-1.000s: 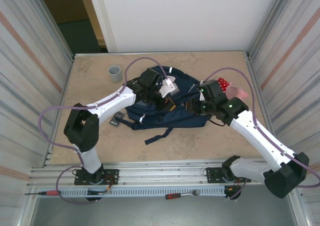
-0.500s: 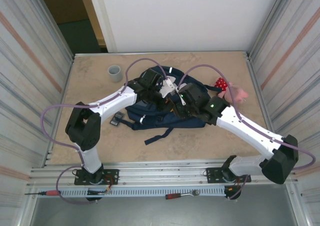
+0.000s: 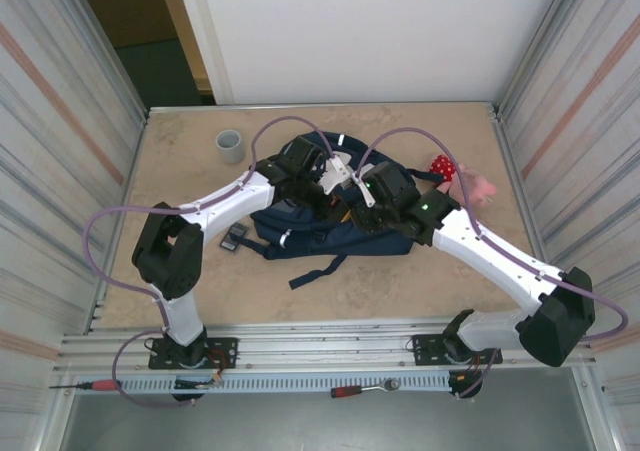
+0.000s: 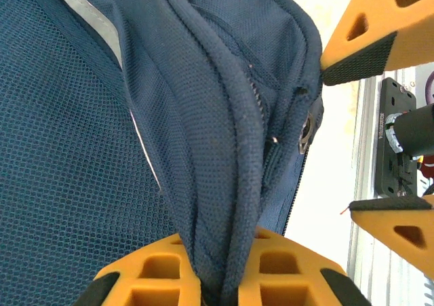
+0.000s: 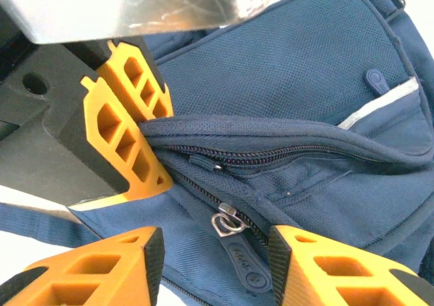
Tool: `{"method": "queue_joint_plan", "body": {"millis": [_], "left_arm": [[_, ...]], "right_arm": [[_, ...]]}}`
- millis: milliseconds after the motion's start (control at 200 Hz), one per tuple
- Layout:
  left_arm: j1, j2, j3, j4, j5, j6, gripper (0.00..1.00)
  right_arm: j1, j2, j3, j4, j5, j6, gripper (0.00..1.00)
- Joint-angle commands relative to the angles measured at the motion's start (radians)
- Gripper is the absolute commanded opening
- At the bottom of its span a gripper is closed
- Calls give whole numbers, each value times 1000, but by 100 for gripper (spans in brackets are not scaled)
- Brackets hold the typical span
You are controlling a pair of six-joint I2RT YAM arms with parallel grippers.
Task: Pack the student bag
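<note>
Left end effector (image 4: pixel 218 273) pinches student bag (image 4: pixel 68 157) seam; right end effector (image 5: pixel 215 260) parted, empty; we'd centre on zipper pull (image 5: pixel 226 224) before closing

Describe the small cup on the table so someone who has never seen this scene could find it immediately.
Start at the navy student bag in the middle of the tan table. Look toward the table's far left corner: the cup stands upright there, alone on bare surface. It is the only small, grey, round, open-topped thing.
</note>
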Motion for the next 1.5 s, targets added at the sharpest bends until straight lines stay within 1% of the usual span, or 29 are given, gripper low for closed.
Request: {"method": "queue_joint_plan", "body": {"millis": [0, 90, 200, 291, 351, 391, 481, 541, 616, 792, 857, 907, 962, 1027, 1117, 1158, 1233, 1313, 1358, 1493], "left_arm": [[7, -23, 41, 2, 108, -43, 0], [8, -27, 40, 7, 109, -45, 0], [13, -34, 35, 23, 120, -61, 0], [18, -40, 27, 37, 125, -73, 0], [20, -40, 26, 40, 126, -77, 0], [23, -40, 24, 39, 126, -78, 0], [27, -42, 24, 38, 126, -79, 0], [27, -42, 21, 38, 126, -79, 0], [27, -43, 17, 38, 124, -77, 0], [27, -38, 13, 29, 108, -65, 0], [27, -37, 10, 29, 107, -65, 0], [27, -38, 7, 32, 110, -66, 0], [28, -40, 4, 36, 113, -72, 0], [27, -40, 4, 48, 120, -90, 0], [28, -40, -3, 83, 145, -153, 0], [27, -40, -13, 115, 158, -202, 0], [27, -29, -33, 166, 187, -315, 0], [27, -7, -33, 152, 199, -375, 0], [27, 4, -29, 134, 192, -393, 0], [27, 29, -28, 112, 221, -410, 0]], "right_arm": [[-14, 38, -26, 4, 25, -23, 46], [-15, 49, -31, -5, 76, -11, 46], [-4, 57, -37, -27, 172, 9, 46], [6, 56, -44, -39, 225, 22, 44], [14, 50, -49, -39, 248, 37, 38], [15, 42, -48, -40, 255, 50, 31], [10, 19, -47, -45, 242, 73, 21], [-4, 3, -44, -50, 214, 93, 16], [-37, -26, -44, -50, 142, 122, 12], [-145, -79, -51, -33, -127, 167, 5], [-178, -90, -54, -32, -197, 178, 2], [-192, -102, -55, -31, -226, 182, 1], [-192, -114, -57, -34, -228, 183, 5], [-187, -133, -62, -34, -222, 203, 16], [-185, -153, -79, -23, -262, 289, 31], [-182, -159, -84, -22, -276, 343, 34], [-171, -170, -97, -30, -265, 453, 38], [-162, -173, -105, -44, -251, 548, 42], [-148, -170, -106, -45, -242, 562, 42], [-101, -111, -49, -107, -129, 581, 44]]}}
